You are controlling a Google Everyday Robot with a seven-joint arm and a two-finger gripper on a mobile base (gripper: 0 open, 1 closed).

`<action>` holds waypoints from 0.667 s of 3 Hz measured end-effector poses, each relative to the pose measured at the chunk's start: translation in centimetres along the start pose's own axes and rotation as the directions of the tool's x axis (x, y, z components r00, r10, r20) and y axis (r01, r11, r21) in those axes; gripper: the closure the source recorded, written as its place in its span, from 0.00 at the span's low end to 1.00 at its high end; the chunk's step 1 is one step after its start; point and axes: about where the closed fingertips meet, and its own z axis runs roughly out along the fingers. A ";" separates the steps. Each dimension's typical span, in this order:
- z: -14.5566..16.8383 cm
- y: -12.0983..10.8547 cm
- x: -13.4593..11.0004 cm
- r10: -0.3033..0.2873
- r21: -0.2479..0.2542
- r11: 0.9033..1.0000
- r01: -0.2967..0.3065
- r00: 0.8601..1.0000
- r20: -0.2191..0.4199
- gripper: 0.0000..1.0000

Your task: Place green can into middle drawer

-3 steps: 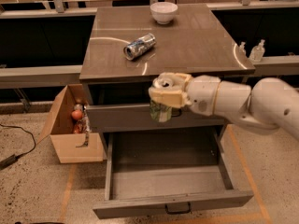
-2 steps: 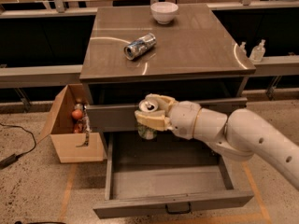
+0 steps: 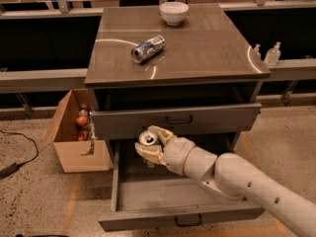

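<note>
The claw (image 3: 150, 144) hangs over the back-left part of the pulled-out middle drawer (image 3: 148, 222), with its cream fingers (image 3: 161, 132) clamped around the green can (image 3: 147, 139). Only the can's silver top and a sliver of its side show. The fingers cover the label, so its colour is hard to make out. Whether the can's base touches the drawer floor cannot be told.

Nearer than the claw, the white arm (image 3: 242, 184) runs off the lower right edge and hides much of the drawer's right half. Just above and behind the claw sits the uppermost drawer (image 3: 222, 118), pulled slightly out.

Left of the claw a cardboard box (image 3: 74, 154) stands on the floor, its contents unclear. Farther back and higher, a silver-blue can (image 3: 148, 49) lies on its side on the tabletop (image 3: 212, 48). Beyond it stands a white bowl (image 3: 174, 13). Far to the right, two small bottles (image 3: 272, 54) stand on a ledge, too small to make out further.
</note>
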 end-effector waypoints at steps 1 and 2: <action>-0.2 -0.3 4.7 0.033 0.110 0.994 -0.023 0.995 -0.090 1.00; -0.6 -2.5 5.4 0.035 0.202 0.979 -0.012 0.993 -0.111 1.00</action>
